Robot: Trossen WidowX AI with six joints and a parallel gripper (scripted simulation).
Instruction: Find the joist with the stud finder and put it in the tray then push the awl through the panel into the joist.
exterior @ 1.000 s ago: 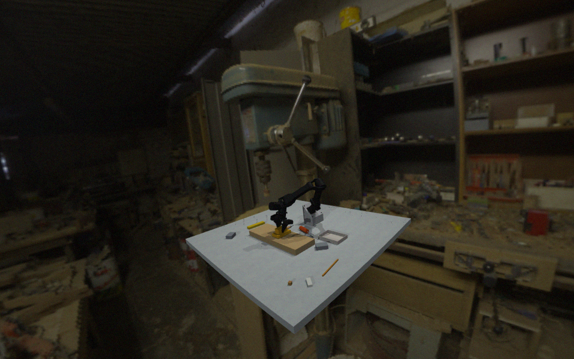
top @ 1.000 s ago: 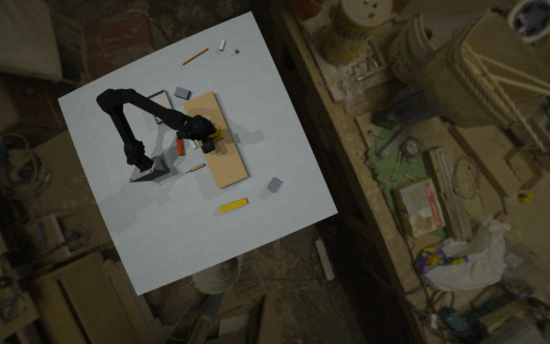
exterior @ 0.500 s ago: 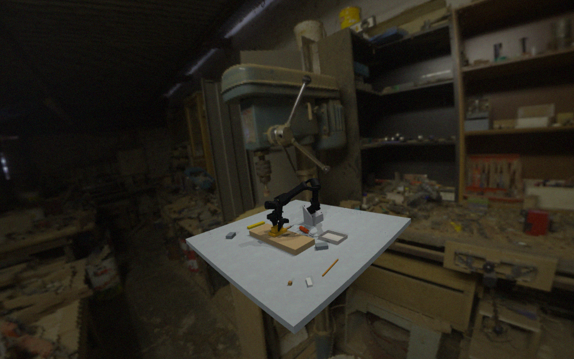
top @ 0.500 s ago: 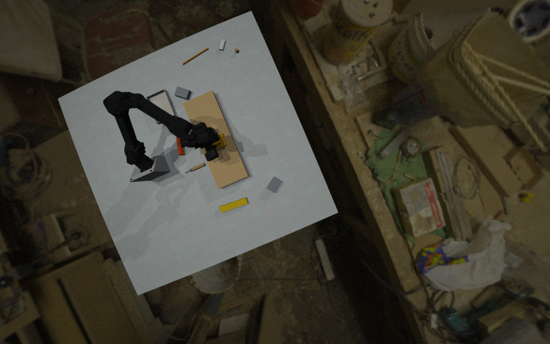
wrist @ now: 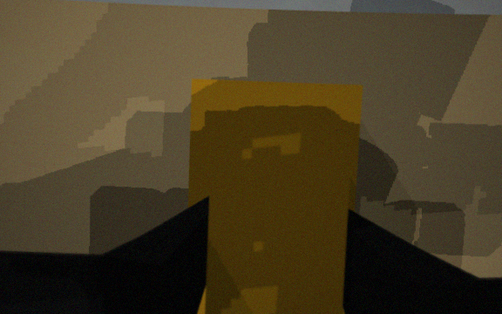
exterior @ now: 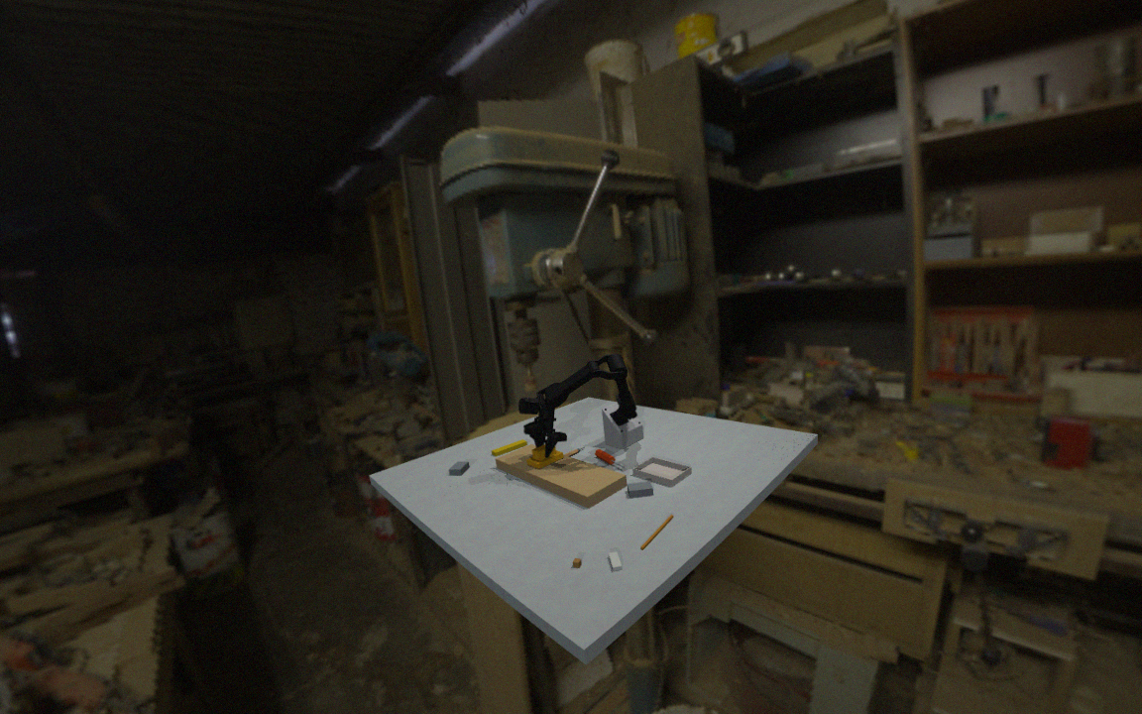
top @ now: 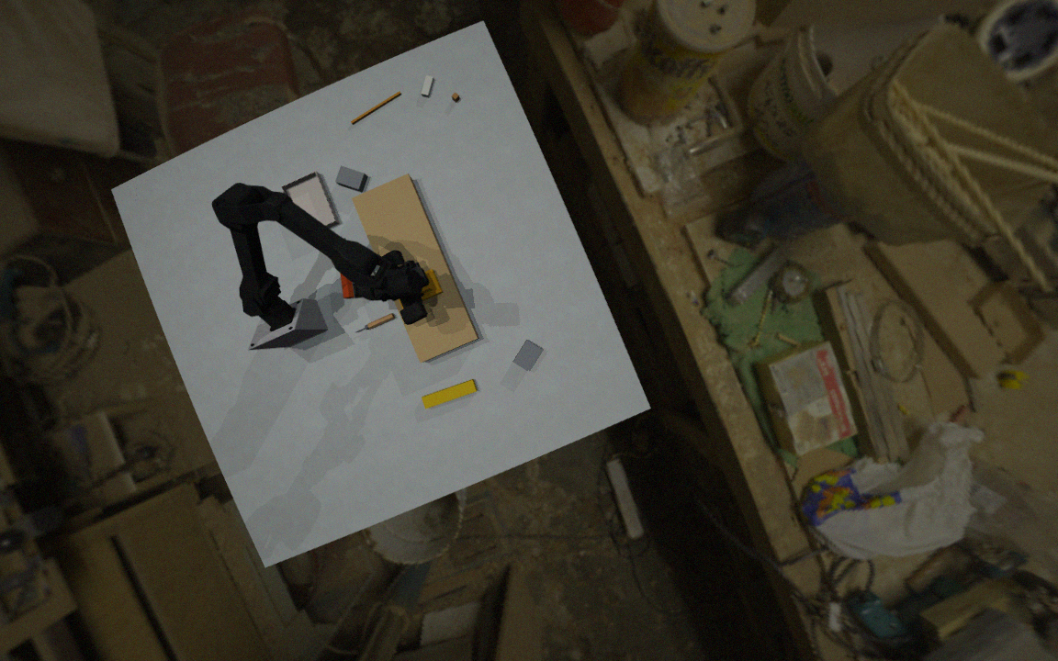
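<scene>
My claw (top: 426,289) (exterior: 545,450) (wrist: 270,207) grips the stud finder (top: 433,284) (exterior: 543,458) (wrist: 275,93) on the panel (top: 395,205) (exterior: 579,482) (wrist: 181,39); from the claw, in the top view, the tray (top: 336,221) (exterior: 663,481) lies toward ten o'clock.

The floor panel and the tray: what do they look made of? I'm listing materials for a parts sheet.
Floor panel: probably wood, matte, judging by its even tan colour. Tray: perhaps plastic or painted metal; its plain grey rim leaves that open.
</scene>
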